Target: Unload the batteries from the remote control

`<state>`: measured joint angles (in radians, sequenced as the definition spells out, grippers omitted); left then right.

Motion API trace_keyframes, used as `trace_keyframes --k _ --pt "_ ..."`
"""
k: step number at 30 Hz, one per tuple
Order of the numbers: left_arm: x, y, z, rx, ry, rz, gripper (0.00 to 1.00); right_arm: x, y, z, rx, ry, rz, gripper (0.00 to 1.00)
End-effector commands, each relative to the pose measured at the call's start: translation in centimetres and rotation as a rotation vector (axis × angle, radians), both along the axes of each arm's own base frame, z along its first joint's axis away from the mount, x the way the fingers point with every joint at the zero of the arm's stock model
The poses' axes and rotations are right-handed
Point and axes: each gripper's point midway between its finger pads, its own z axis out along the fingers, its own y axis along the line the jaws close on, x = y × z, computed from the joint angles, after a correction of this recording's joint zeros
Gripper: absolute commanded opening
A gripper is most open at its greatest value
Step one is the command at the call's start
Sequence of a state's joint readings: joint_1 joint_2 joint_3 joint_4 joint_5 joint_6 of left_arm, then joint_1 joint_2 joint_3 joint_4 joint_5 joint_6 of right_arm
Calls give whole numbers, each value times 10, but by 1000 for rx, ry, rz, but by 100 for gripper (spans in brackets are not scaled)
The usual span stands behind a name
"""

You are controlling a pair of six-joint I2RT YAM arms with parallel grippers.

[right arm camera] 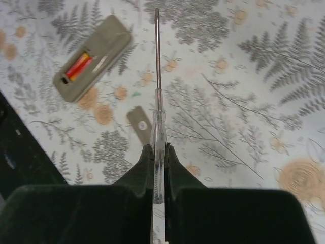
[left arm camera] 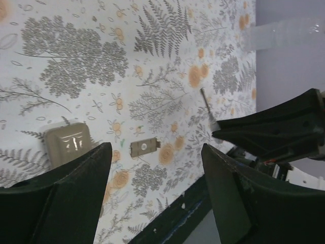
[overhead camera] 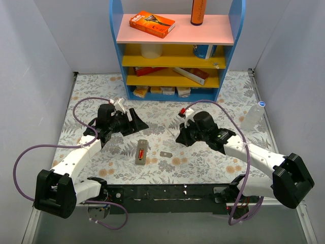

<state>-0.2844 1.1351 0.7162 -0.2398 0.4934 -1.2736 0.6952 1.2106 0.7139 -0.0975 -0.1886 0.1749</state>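
Observation:
The grey remote control (overhead camera: pixel 141 151) lies flat between the two arms with its recess facing up. Red batteries (overhead camera: pixel 140 152) sit inside that recess. In the right wrist view the remote control (right arm camera: pixel 94 56) is up at the left, the batteries (right arm camera: pixel 78 67) plainly in their slot. My right gripper (right arm camera: pixel 159 147) is shut on the clear handle of a thin screwdriver (right arm camera: pixel 157 76), whose tip points away over the mat, right of the remote. From above, the right gripper (overhead camera: pixel 181 137) hovers right of the remote. My left gripper (overhead camera: pixel 139 122) stands open behind the remote, holding nothing (left arm camera: pixel 155 152).
A small flat grey plate (overhead camera: pixel 164 153) lies just right of the remote, also seen as the plate (right arm camera: pixel 139 123). A blue shelf unit (overhead camera: pixel 175 46) with boxes stands at the back. A clear bottle (overhead camera: pixel 252 116) stands at the right. The table's black front edge (overhead camera: pixel 167 192) runs below.

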Motion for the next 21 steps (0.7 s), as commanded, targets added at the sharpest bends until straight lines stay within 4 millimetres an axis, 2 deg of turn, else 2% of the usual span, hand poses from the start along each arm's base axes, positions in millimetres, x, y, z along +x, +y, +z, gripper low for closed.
trace_keyframes --k 1,3,8,12,21 --pt "-12 -23 29 -163 20 -85 71 -11 51 44 133 -55 100 1" --pt "-12 -25 36 -180 19 -93 71 -13 60 50 144 -55 110 1" --pt "-19 -30 38 -224 54 -109 71 -17 79 61 198 -60 140 1" --pt "-22 -33 36 -255 64 -111 67 -21 88 72 277 -50 147 1" --pt "-22 -45 35 -315 79 -117 60 -29 102 81 365 4 180 1"
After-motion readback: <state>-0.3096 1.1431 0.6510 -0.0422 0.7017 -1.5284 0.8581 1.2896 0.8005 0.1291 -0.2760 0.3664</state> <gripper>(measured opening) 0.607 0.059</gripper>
